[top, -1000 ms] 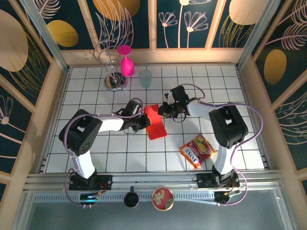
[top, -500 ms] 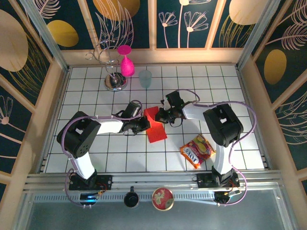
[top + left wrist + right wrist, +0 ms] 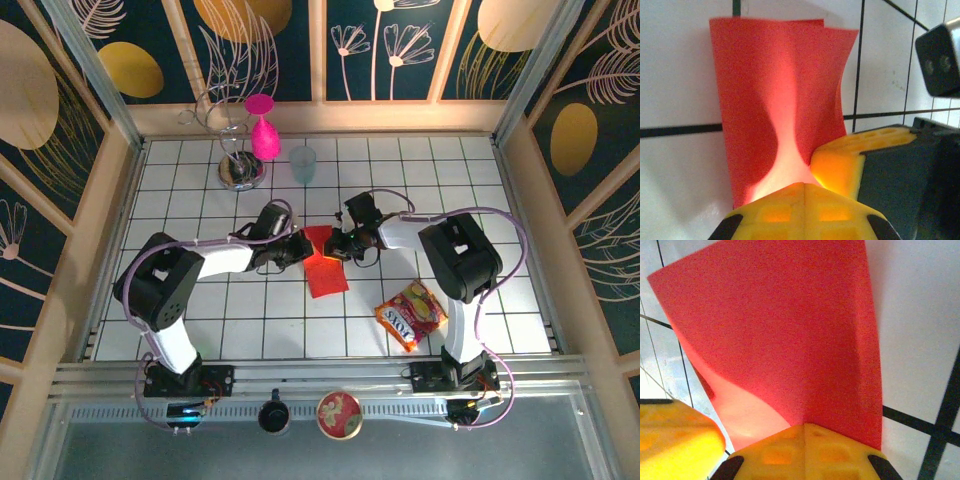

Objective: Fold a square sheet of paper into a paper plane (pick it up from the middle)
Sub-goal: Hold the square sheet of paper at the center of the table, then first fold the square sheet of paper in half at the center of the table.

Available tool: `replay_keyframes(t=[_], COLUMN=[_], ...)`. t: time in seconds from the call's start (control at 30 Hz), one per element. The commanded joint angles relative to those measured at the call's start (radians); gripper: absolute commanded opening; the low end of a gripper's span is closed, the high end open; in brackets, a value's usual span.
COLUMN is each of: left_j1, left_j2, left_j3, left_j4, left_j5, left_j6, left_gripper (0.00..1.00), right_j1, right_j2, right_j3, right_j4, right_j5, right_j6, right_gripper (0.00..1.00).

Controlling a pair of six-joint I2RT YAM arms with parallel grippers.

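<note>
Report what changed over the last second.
The left tool and right tool, each shut on the square sheet of paper, shifted, the left one rising and the right one coming down; the sheet bowed up between them. Snack packet, pink goblet and cup stayed put.

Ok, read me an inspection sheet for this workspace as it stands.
Surface: white gridded table, no spills seen.
Job's things: red sheet of paper, doubled over, lying between the two arms.
Clutter: snack packet, pink goblet, clear cup, wire stand.
Grippers: left gripper and right gripper both shut on the paper, from opposite sides.
Cables: purple cables looped along both arms.
Surroundings: dark floral wall panels.
</note>
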Motion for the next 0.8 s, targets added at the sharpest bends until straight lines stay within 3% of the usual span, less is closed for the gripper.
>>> replay_keyframes(t=[0.0, 0.77], left_j1=[0.004, 0.012], left_j2=[0.038, 0.061], left_j3=[0.041, 0.008], left_j4=[0.039, -0.043], left_j5=[0.036, -0.049], left_j6=[-0.011, 0.032], left_gripper=[0.00, 0.00], right_j1=[-0.002, -0.016], right_j2=[0.018, -0.014], right_j3=[-0.005, 0.000], right_j4=[0.002, 0.017], right_j5=[0.007, -0.016], right_j6=[-0.015, -0.043], right_gripper=[0.06, 0.10])
